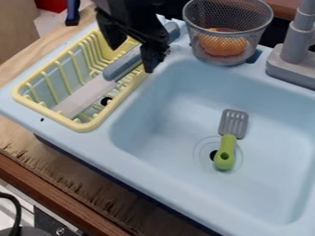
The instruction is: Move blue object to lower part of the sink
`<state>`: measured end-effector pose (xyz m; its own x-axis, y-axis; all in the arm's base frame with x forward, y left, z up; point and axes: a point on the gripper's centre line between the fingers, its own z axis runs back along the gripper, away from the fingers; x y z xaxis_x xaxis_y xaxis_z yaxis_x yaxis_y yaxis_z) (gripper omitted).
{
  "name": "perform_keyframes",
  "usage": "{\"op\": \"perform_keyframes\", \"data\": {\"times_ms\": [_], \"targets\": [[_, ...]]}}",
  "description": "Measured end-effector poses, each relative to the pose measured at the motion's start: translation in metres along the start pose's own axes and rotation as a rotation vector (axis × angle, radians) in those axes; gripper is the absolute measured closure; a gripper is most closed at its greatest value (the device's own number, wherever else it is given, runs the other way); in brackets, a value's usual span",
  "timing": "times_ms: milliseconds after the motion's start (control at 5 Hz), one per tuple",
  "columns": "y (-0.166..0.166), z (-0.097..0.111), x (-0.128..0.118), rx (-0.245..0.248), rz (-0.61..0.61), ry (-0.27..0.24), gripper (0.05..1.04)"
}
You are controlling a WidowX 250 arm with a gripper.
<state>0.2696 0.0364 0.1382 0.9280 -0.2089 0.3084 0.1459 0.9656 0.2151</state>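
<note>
My gripper [130, 59] hangs over the yellow dish rack at the upper left, its two black fingers apart. Between and below the fingers runs the blue-grey handle of a toy knife [118, 68]; whether they touch it I cannot tell. The knife lies slanted in the rack, its pale blade toward the lower left, and the gripper hides part of the handle. To the right is the light blue sink [166, 133].
A green-handled grey spatula [226, 150] lies in the basin by the drain. Behind the basin stands a wire mesh basket [203, 44] with an orange item inside. The grey faucet [296, 41] rises at the upper right. The yellow rack [85, 126] has raised walls.
</note>
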Motion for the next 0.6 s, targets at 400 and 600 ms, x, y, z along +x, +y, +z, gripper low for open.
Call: {"op": "perform_keyframes", "data": {"times_ms": [400,600], "targets": [[0.002,-0.016,0.013,-0.085,-0.244,-0.058,0.086],[0.005,-0.022,0.016,-0.149,-0.256,-0.077,0.086]]}}
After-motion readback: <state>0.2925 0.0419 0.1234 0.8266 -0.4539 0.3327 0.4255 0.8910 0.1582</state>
